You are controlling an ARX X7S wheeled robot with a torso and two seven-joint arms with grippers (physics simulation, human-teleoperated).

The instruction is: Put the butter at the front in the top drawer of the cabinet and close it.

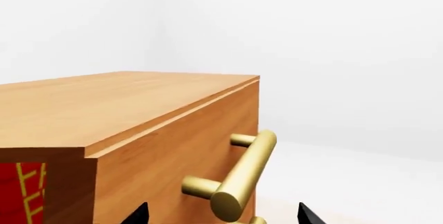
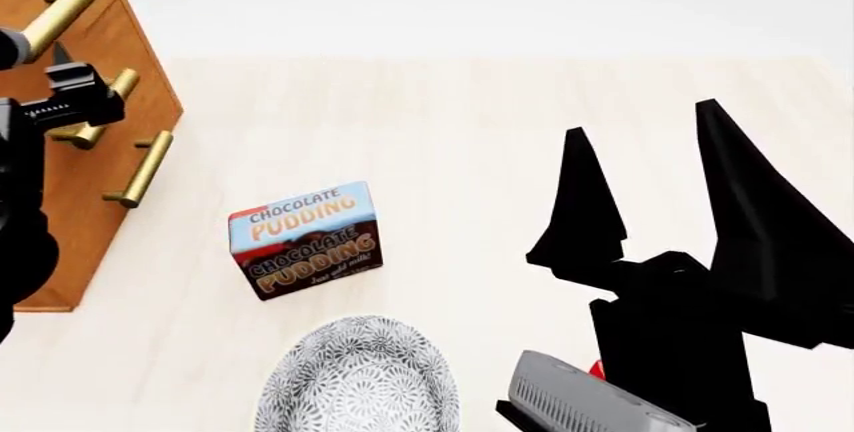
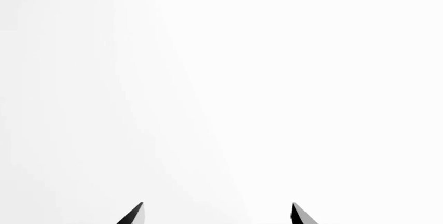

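Observation:
The cabinet (image 2: 80,202) stands at the far left in the head view, with three brass bar handles on its front. In the left wrist view, the top drawer (image 1: 173,156) sits just under the cabinet's top lip. Its handle (image 1: 242,175) lies between the fingertips of my open left gripper (image 1: 223,214), which is not closed on it. The head view shows that left gripper (image 2: 67,72) at the upper handles. My right gripper (image 2: 641,120) is open and empty, raised at the lower right, and its wrist view shows only white. I cannot make out the butter.
A chocolate pudding box (image 2: 307,240) lies on the pale floor in front of the cabinet. A patterned grey bowl (image 2: 358,377) sits at the bottom edge. A red surface with yellow marks (image 1: 21,193) shows beside the cabinet; I cannot tell what it is.

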